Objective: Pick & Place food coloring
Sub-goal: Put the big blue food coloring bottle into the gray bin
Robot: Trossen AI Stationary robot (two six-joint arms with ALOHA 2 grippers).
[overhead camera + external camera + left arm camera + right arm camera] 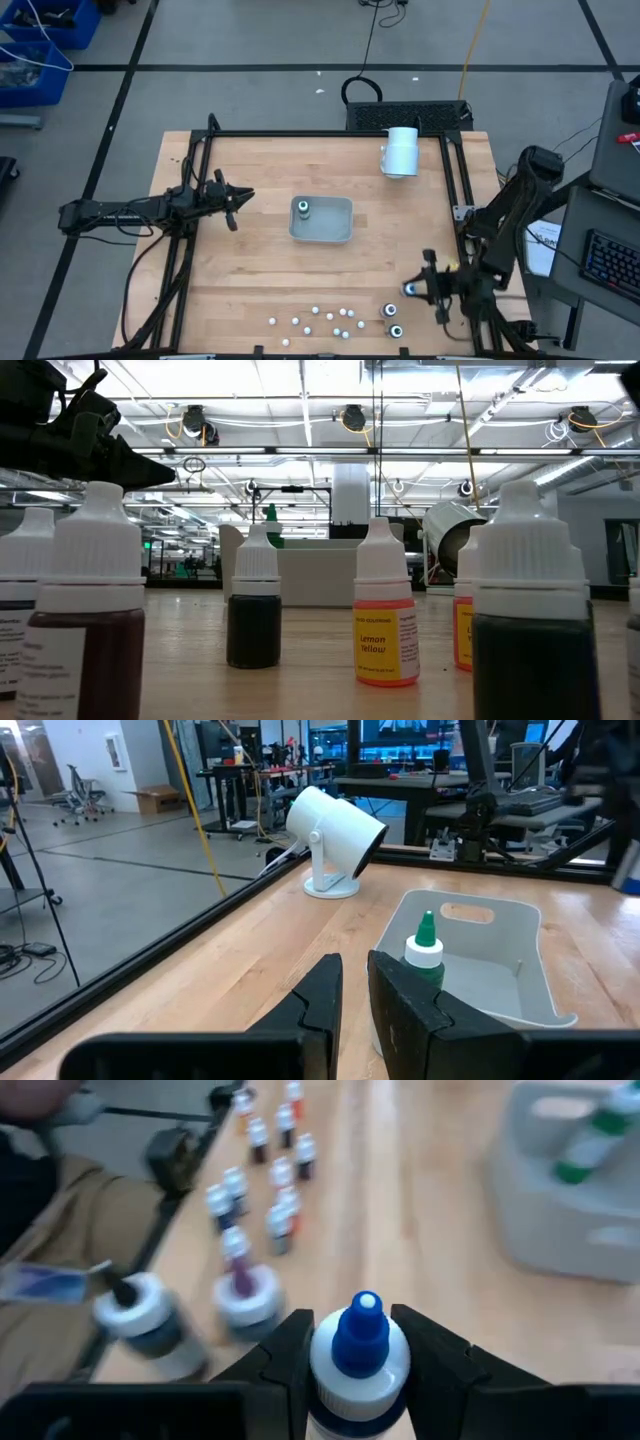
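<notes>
Right fingers (pixel 360 1370) clamped on blue-capped bottle (pixel 358 1350), left fingers (pixel 355 1005) nearly closed, empty, near tray (pixel 500 960)

Bright even overhead light, ceiling lamps (pixel 345 418) glared at twelve o'clock in low view, nearest bottles (pixel 98 610) blurred, right wrist view soft throughout

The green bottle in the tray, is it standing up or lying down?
Standing up. The green-tipped bottle sits inside the grey tray with its pointed cap straight up, near one corner.
</notes>
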